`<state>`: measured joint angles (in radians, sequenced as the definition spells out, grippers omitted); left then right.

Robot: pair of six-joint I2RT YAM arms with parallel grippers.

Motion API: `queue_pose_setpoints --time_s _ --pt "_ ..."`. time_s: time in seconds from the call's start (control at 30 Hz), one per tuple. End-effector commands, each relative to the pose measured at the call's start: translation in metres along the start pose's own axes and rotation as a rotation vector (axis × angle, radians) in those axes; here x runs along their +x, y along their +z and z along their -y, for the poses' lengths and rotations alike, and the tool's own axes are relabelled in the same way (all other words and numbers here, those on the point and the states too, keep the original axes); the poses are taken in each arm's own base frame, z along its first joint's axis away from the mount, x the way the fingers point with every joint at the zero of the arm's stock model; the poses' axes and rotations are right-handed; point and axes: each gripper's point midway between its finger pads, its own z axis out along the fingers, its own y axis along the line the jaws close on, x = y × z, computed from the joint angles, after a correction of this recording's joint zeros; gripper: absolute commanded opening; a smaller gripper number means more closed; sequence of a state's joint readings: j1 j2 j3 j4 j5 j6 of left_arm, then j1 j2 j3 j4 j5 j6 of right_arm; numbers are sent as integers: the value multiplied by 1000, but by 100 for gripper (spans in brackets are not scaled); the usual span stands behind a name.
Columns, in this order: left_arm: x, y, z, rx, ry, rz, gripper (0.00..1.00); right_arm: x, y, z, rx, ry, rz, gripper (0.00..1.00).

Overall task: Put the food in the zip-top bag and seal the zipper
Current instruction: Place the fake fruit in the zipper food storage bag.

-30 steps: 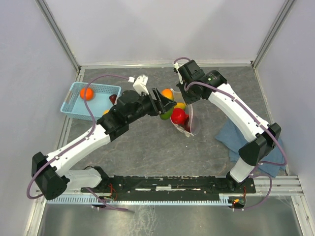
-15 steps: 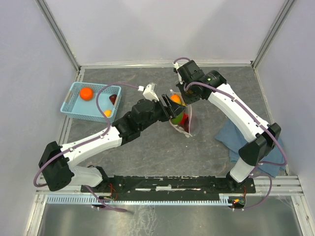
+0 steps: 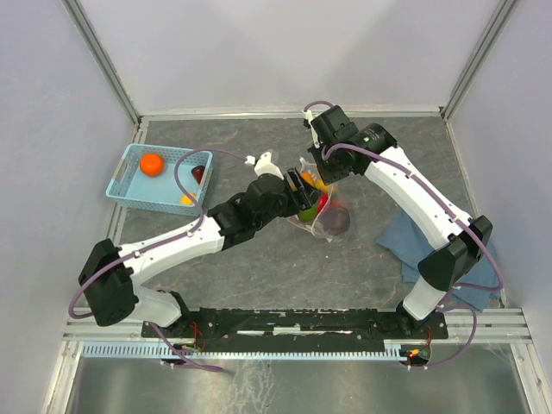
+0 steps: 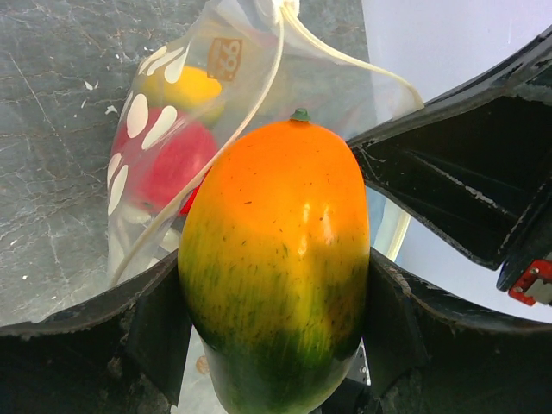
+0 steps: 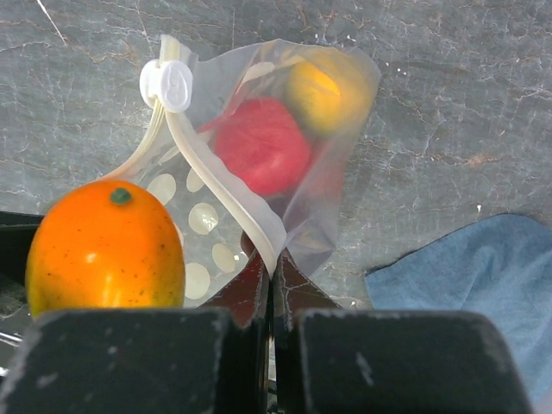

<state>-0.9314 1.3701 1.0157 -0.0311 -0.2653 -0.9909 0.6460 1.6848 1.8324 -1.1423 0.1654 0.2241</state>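
My left gripper point(image 3: 302, 187) is shut on an orange-and-green mango point(image 4: 276, 259) and holds it at the mouth of the zip-top bag point(image 3: 328, 220). The mango also shows in the right wrist view point(image 5: 103, 246). My right gripper point(image 5: 272, 267) is shut on the bag's pale zipper strip point(image 5: 220, 185) and holds the mouth up; a white slider point(image 5: 166, 84) sits at the strip's end. Inside the spotted bag point(image 5: 285, 147) lie a red fruit point(image 5: 259, 145) and a yellow one point(image 5: 323, 90). The bag also shows in the left wrist view point(image 4: 190, 112).
A light-blue perforated basket point(image 3: 129, 197) at the left holds an orange fruit point(image 3: 152, 164), a dark one point(image 3: 199, 173) and a small yellow-orange one point(image 3: 187, 199). A blue cloth point(image 3: 431, 250) lies right of the bag, also in the right wrist view point(image 5: 474, 276).
My left arm has lowered the mango into the bag's mouth. My right gripper has kept its hold on the zipper edge. The bag's lower part has bulged out.
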Motion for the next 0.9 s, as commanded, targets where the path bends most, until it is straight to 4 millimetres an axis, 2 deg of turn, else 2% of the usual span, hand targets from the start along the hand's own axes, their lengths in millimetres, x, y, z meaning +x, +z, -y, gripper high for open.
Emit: queue_pose_setpoints --time_s 0.0,0.3,0.4,0.53,0.7,0.87 --pt "-17 -1 22 -4 20 48 61 -23 -17 -5 -29 30 94 2" --pt "-16 4 16 -75 100 33 74 -23 -17 -8 -43 20 94 3" --pt "-13 5 17 -73 114 18 82 -23 -16 -8 -42 20 93 3" --pt "-13 4 18 -75 120 14 86 -24 -16 -8 -43 19 94 3" --pt "-17 -3 22 -64 124 16 87 -23 -17 -7 -42 18 95 3" --pt "-25 -18 30 -36 136 20 87 -22 -16 -7 -41 17 92 3"
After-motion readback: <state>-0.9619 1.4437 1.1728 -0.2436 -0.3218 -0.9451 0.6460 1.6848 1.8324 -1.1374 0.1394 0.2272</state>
